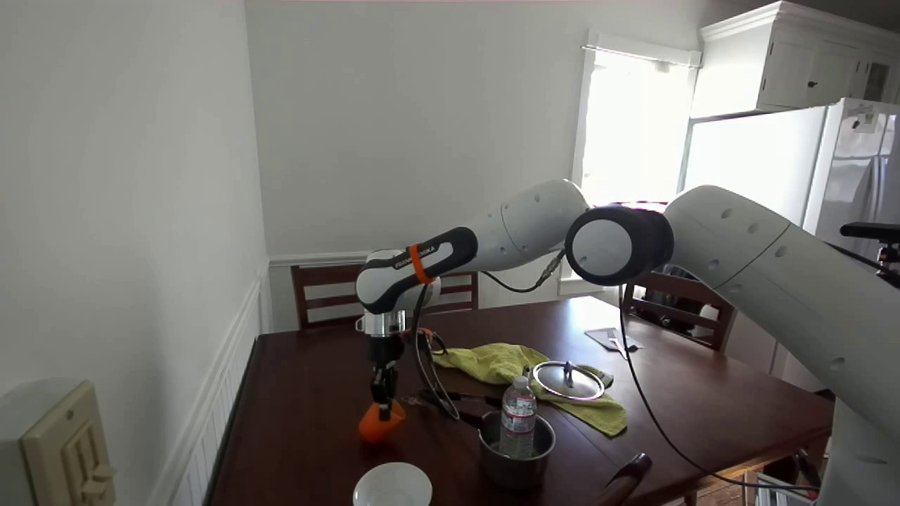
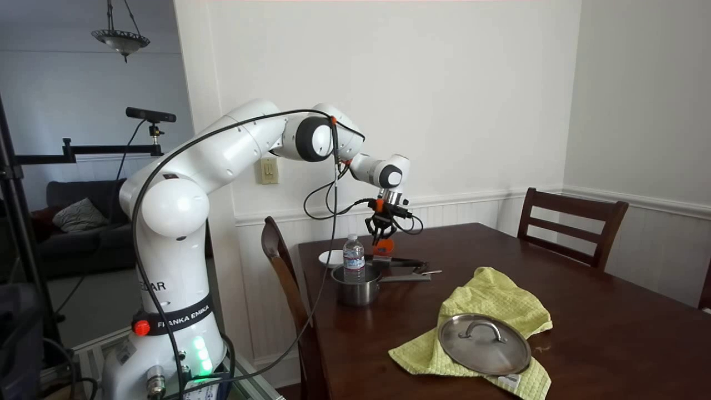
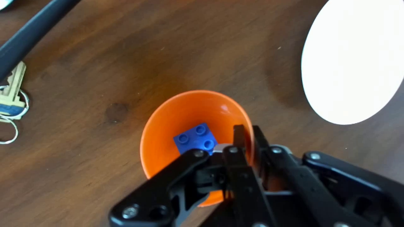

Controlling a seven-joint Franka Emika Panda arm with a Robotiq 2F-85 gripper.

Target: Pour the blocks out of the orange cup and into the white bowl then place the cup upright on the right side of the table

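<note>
The orange cup [image 1: 380, 424] is tilted under my gripper [image 1: 384, 413] in an exterior view; the cup also shows small in an exterior view [image 2: 384, 248]. In the wrist view my gripper [image 3: 247, 134] is shut on the wall of the cup [image 3: 164, 126], one finger inside the rim and one outside. A blue block [image 3: 194, 138] lies inside the cup, partly hidden by the gripper; other blocks are not visible. The white bowl [image 3: 353, 63] stands apart from the cup, close by on the dark table [image 1: 302, 393]. Whether the cup touches the table I cannot tell.
A grey pot [image 1: 517, 467] holds a water bottle [image 1: 518, 422] near the bowl. A silvery lid [image 2: 483, 344] lies on a yellow-green cloth [image 2: 483, 294]. Keys [image 3: 12, 91] and a dark handle [image 3: 34, 34] lie near the cup. Chairs stand around the table.
</note>
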